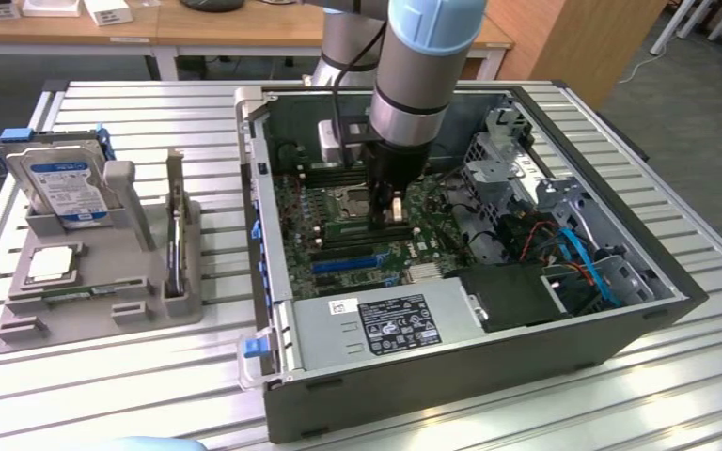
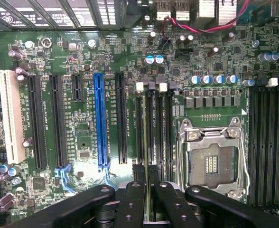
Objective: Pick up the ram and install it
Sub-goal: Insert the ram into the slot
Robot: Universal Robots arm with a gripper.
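I have my fingers (image 1: pixel 390 209) down inside the open computer case (image 1: pixel 612 310), closed on the ram (image 2: pixel 145 142), which I hold edge-on and thin between them so it lines up with the long memory slots (image 2: pixel 153 128) just beside the empty CPU socket (image 2: pixel 210 161). In the wrist view the ram runs straight out from my fingertips along one of those dark slots, with the white latches at the far end, so the stick sits over or in its slot; I cannot tell whether it is fully seated. I grip it by its upper edge because the contact edge has to face the motherboard (image 1: pixel 336 244). The case lies on its side on the slatted desk (image 1: pixel 123 385) so that the board faces up to me. On the exterior view's left, the grey holder (image 1: pixel 98 282) carries the hard drive (image 1: pixel 63 183) upright and the CPU chip (image 1: pixel 53 264) flat
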